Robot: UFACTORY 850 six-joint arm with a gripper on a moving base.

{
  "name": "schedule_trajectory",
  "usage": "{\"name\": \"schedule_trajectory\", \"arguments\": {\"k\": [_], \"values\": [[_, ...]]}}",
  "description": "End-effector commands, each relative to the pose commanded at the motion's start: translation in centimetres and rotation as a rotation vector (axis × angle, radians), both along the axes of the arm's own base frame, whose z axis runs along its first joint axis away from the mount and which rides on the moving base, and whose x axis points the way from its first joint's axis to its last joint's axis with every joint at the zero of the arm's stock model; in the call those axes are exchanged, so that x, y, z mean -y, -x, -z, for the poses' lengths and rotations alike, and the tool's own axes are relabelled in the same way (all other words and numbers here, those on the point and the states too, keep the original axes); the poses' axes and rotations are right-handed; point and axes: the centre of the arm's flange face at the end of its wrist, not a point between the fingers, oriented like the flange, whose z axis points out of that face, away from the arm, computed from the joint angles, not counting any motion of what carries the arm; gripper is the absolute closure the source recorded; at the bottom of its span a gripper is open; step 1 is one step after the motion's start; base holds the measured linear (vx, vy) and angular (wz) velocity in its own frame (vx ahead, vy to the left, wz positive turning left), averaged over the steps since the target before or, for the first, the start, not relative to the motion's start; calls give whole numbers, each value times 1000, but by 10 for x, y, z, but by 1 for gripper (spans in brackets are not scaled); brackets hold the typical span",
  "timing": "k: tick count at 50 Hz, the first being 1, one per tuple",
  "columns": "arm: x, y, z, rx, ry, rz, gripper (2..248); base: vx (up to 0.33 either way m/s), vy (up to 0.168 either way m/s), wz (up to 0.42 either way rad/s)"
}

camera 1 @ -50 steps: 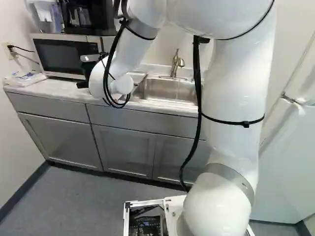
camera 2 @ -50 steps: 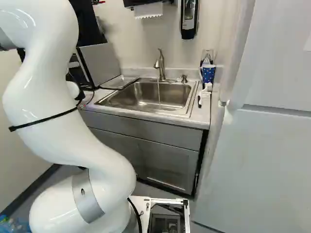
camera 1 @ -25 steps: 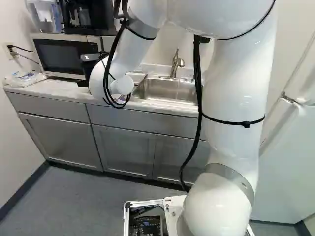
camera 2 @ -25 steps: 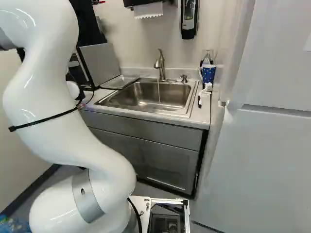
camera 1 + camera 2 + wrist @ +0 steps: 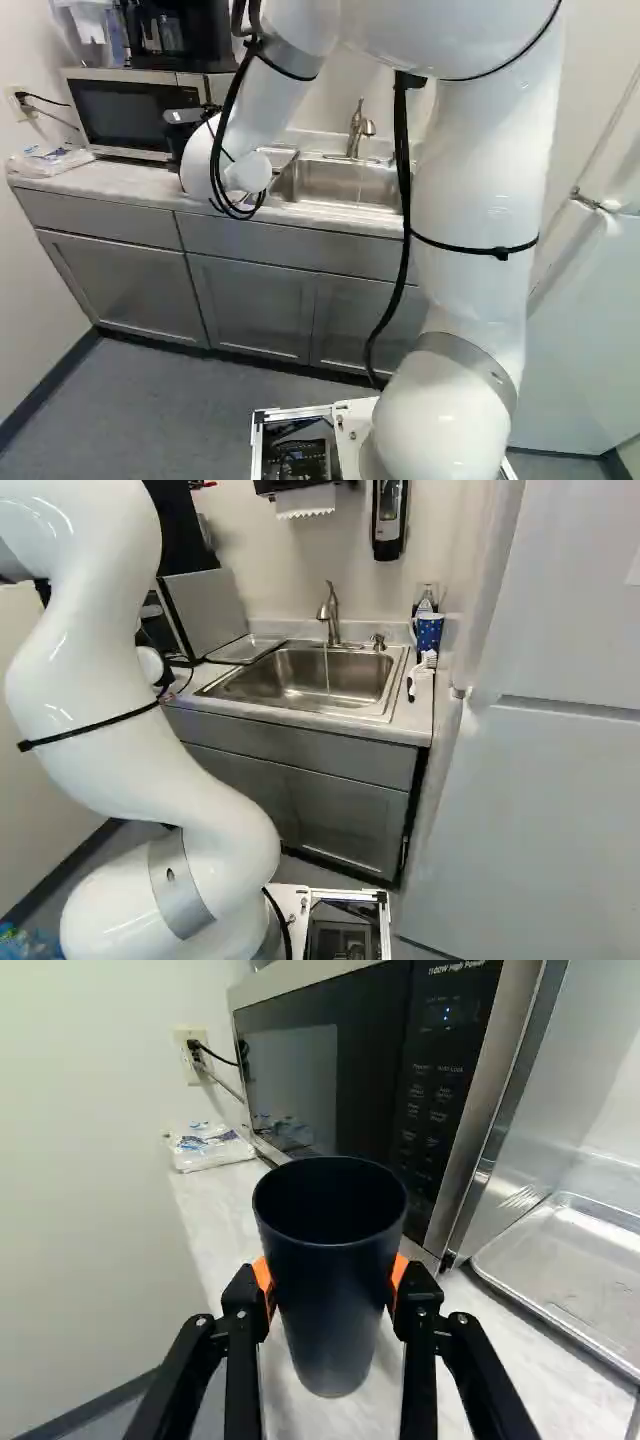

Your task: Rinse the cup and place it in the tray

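Observation:
In the left base view my gripper [image 5: 177, 142] shows only as a dark part beside the white wrist, left of the sink; its fingers are hidden there. The wrist view shows the gripper [image 5: 332, 1285] shut on a dark blue cup [image 5: 338, 1305], orange pads [image 5: 264, 1274] pressing its sides. The cup is upright, mouth up, over the pale counter [image 5: 215, 1210]; whether its base touches is unclear. A shiny metal tray [image 5: 575, 1270] lies beyond the microwave's corner, also seen as the tray [image 5: 246, 649] beside the sink [image 5: 300, 680]. Water runs from the faucet [image 5: 330, 610].
The microwave [image 5: 340, 1070] stands close ahead of the cup. A plastic-wrapped pack [image 5: 208, 1146] lies by the wall. Right of the sink are a blue patterned cup [image 5: 428, 632] and a white brush [image 5: 420, 670]. The white fridge [image 5: 530, 800] rises at the right of the right base view.
A dark finger that showed below the wrist in the left base view one second ago has moved in out of sight. The base and the rest of the arm look still.

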Motion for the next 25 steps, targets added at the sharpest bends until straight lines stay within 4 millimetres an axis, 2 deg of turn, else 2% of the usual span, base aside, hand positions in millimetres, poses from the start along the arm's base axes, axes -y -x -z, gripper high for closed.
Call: {"name": "schedule_trajectory", "arguments": {"k": [9,25], "values": [[5,1,-10,12,-10,6,125,0,0,0],[31,5,-27,26,-19,39,125,0,0,0]]}}
